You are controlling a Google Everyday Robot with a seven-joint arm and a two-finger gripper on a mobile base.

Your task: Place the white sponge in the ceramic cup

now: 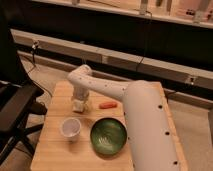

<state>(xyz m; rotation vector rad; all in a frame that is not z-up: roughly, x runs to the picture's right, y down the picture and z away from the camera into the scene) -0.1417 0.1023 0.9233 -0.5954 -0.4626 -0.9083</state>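
End effector (80, 101) down at white sponge (79, 106), ceramic cup (70, 128) nearby on table (55, 150).

1. The end effector (79, 102) is white, like the arm (145, 115) behind it.
2. The sponge (78, 106) at its tip is off-white.
3. The cup (70, 128), just below the end effector, is white with a pale inside.
4. The bowl (108, 136), below and right of it, is dark green with lighter streaks.
5. A small orange-red object (107, 105) lies to its right.
6. The surface (55, 150) is light tan wood.
7. The chair (15, 107), far left, is black.
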